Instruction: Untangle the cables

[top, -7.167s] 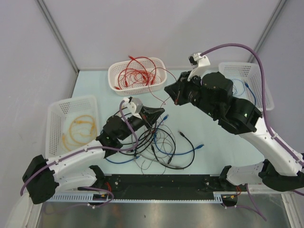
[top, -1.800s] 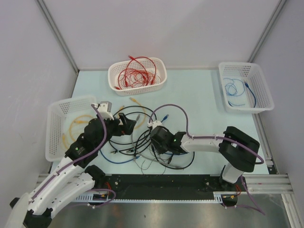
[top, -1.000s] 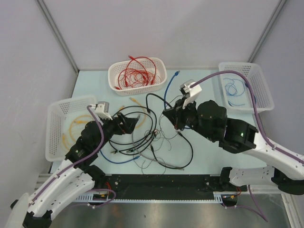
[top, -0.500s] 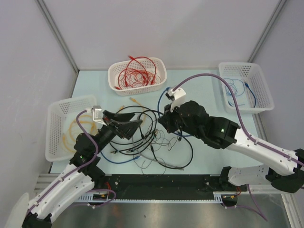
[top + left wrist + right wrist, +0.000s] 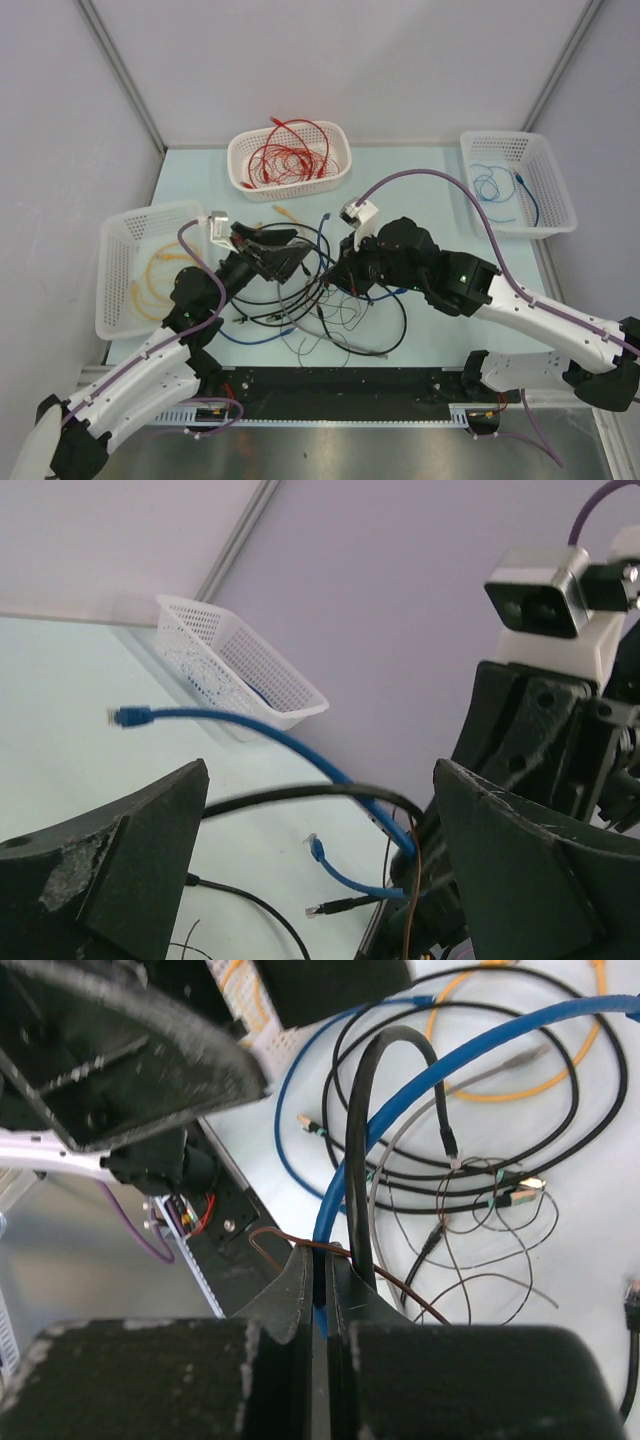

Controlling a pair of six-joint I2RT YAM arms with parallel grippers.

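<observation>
A tangle of black, blue, grey and thin brown cables (image 5: pixel 335 315) lies at the table's front centre. My right gripper (image 5: pixel 336 274) hangs over it, shut on a blue cable (image 5: pixel 480 1050) that arcs up and away from its jaws (image 5: pixel 320 1272). A black cable (image 5: pixel 360 1140) and a thin brown wire drape over its fingers. My left gripper (image 5: pixel 280 252) is raised and tilted up, open, facing the right gripper. In the left wrist view the blue cable (image 5: pixel 260 735) and a black cable (image 5: pixel 300 795) cross the gap between my open left fingers (image 5: pixel 130 860), touching neither.
A white basket of red cables (image 5: pixel 290 160) stands at the back centre. A basket with a blue cable (image 5: pixel 515 185) is at the back right, and a basket with a yellow cable (image 5: pixel 150 265) at the left. A loose yellow cable (image 5: pixel 560 1080) lies under the tangle.
My right arm swung left and lower with the blue cable, drawing close to the left gripper. The left gripper lifted and turned up toward it, opening.
</observation>
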